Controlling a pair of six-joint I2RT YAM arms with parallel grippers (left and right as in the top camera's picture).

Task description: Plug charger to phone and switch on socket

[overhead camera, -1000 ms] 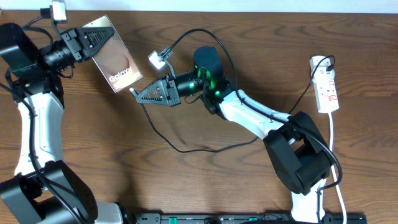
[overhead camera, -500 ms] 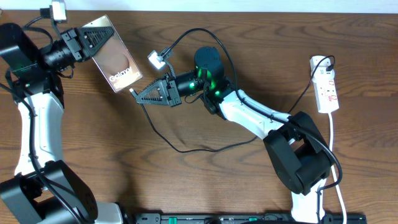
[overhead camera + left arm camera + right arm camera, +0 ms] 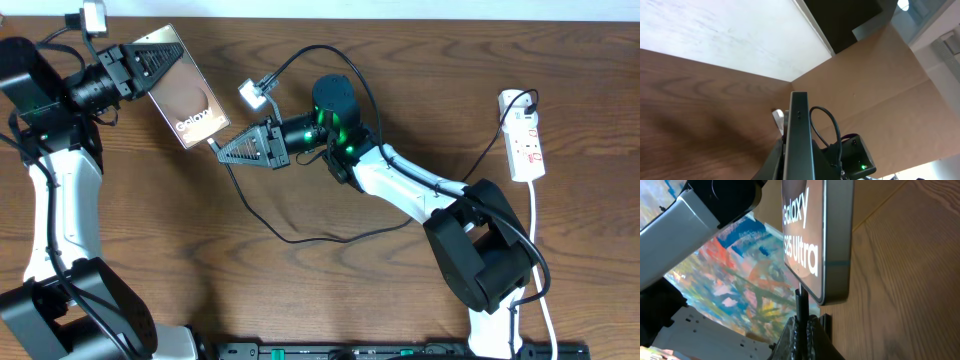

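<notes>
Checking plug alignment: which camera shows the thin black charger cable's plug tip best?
Right wrist view: the thin black charger cable's plug tip, pinched in the right gripper, meets the flat bronze-brown phone's bottom edge, close up. Overhead shows only a tiny speck; the left wrist view doesn't show it.

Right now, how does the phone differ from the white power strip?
The phone is bronze-brown with white lettering; the power strip is white with red markings. The phone is broader, the power strip narrower. The phone is gripped, tilted, in the left end effector; the power strip lies flat on the table with nothing gripping it. Both are elongated rectangles.
</notes>
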